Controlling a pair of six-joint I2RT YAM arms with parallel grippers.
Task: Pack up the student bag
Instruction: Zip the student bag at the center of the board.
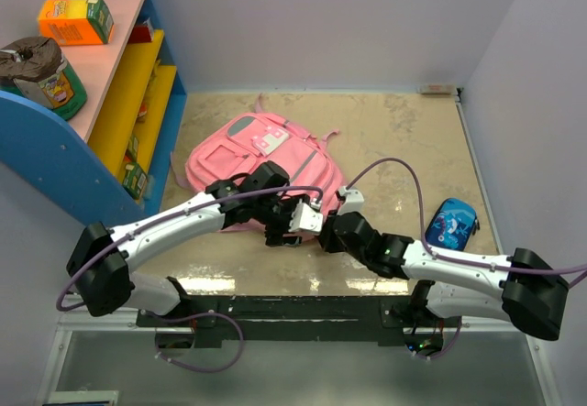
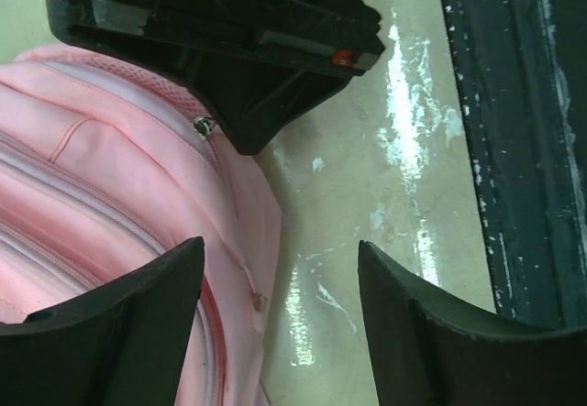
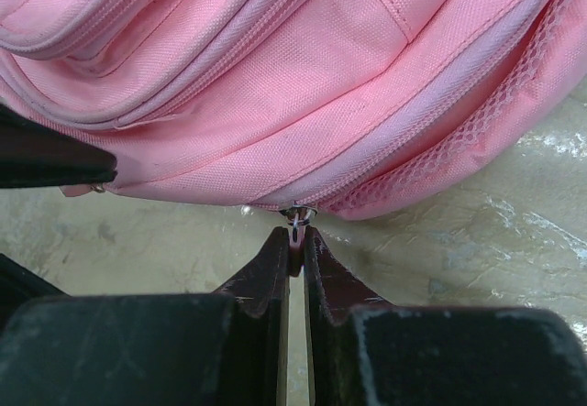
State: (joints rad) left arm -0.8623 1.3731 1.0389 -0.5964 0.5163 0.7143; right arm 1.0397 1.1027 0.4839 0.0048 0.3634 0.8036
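The pink student bag (image 1: 248, 159) lies flat in the middle of the table, its grey and white patches facing up. My right gripper (image 1: 321, 224) is at the bag's near edge. In the right wrist view it (image 3: 296, 237) is shut on the small pink zipper pull (image 3: 296, 220) hanging from the bag (image 3: 303, 85). My left gripper (image 1: 281, 233) is just left of it at the same edge. In the left wrist view it (image 2: 280, 287) is open and empty, with the bag's edge (image 2: 110, 195) beside its left finger (image 2: 119, 323) and bare table between the jaws.
A small blue pouch (image 1: 451, 223) lies on the table at the right. A blue and yellow shelf unit (image 1: 110, 104) stands at the left with an orange box (image 1: 75, 19) and a tin (image 1: 38, 74) on top. White walls close in the table.
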